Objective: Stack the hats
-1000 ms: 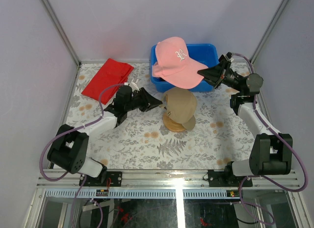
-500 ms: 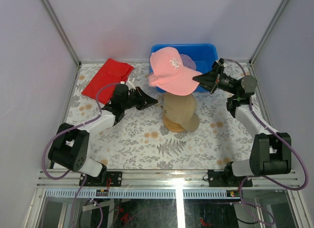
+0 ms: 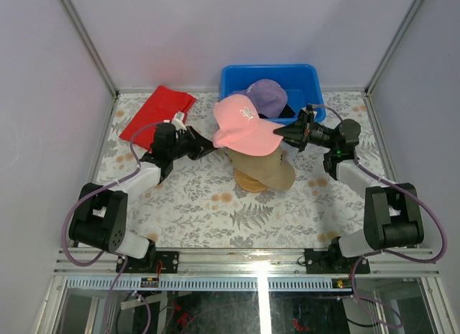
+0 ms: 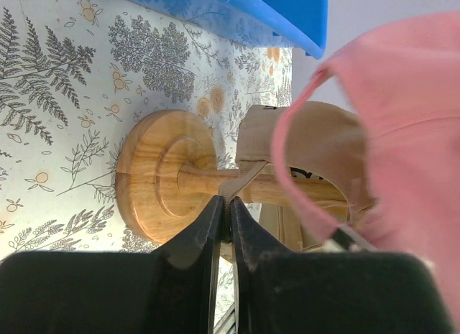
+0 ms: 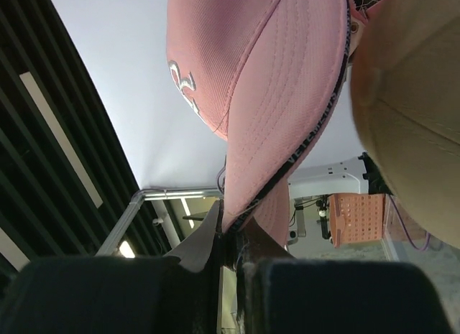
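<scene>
Well, blue bin [image 3: 237,79] holds purple hat [image 3: 266,97]

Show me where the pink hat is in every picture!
Top: the pink hat is in the middle, over the tan hat.
Left wrist: the pink hat fills the right side, with the tan hat just left of it.
Right wrist: the pink hat is top middle, brim pointing down, with the tan hat at the right edge.
Shared landmark: the tan hat, right by the pink one in all three.
</scene>
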{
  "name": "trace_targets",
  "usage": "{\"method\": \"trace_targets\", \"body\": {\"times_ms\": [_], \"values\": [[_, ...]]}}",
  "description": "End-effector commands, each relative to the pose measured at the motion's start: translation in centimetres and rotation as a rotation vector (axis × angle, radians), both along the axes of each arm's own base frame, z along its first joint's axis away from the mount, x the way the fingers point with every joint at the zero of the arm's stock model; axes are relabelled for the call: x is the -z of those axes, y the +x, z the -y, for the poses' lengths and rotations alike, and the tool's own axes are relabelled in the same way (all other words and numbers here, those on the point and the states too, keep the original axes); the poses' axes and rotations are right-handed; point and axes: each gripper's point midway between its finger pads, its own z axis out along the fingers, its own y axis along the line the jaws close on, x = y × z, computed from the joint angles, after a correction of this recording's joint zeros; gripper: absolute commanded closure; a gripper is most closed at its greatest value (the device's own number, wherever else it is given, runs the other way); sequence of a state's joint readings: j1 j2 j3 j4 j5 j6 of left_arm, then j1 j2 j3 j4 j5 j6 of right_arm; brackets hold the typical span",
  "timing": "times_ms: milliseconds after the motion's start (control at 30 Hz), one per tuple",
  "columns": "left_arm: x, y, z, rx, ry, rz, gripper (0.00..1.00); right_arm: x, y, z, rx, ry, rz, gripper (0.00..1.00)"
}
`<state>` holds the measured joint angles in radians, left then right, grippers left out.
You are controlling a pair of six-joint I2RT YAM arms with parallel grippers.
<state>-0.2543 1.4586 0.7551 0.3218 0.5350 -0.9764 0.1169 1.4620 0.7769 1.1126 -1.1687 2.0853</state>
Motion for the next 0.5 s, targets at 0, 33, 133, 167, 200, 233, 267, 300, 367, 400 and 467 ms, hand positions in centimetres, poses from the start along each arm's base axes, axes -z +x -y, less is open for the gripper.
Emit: {"method": "trace_targets", "body": {"times_ms": [0,33,133,167,200,233,267,300,367,400,467], "values": [[-0.5,0.2,-0.4,0.002,0.006,0.042,0.93,1.2,-1.8,0.0,-0.028,-0.015,0.052,1.00],[-0.5,0.2,-0.4,0.002,0.006,0.043,0.93,1.8,-2.0,0.0,-0.030,-0.019,0.038,1.00],[-0.2,0.5,-0.5,0.002,0.001,0.041,0.93,3.6,-3.0,0.1,-0.041,-0.040,-0.005,1.00],[-0.1,0.7,-0.5,0.002,0.000,0.039,0.93,4.3,-3.4,0.1,-0.045,-0.054,-0.013,1.00],[0.0,0.8,-0.5,0.003,-0.002,0.040,0.93,4.9,-3.8,0.2,-0.050,-0.069,-0.022,1.00],[0.1,1.0,-0.5,0.003,-0.004,0.040,0.93,5.7,-4.1,0.4,-0.049,-0.083,-0.039,1.00],[0.1,1.1,-0.5,0.003,-0.008,0.040,0.93,6.4,-4.4,0.7,-0.044,-0.094,-0.052,1.00],[0.2,1.2,-0.6,0.003,-0.011,0.038,0.93,7.0,-4.6,1.1,-0.035,-0.103,-0.066,1.00],[0.2,1.4,-0.7,0.004,-0.016,0.038,0.93,8.3,-4.8,1.8,-0.013,-0.128,-0.088,1.00],[0.3,1.4,-0.8,0.002,-0.016,0.038,0.93,8.7,-4.8,2.1,-0.007,-0.141,-0.092,1.00],[0.3,1.5,-1.0,0.001,-0.015,0.037,0.93,9.5,-5.0,2.3,-0.006,-0.159,-0.105,1.00]]}}
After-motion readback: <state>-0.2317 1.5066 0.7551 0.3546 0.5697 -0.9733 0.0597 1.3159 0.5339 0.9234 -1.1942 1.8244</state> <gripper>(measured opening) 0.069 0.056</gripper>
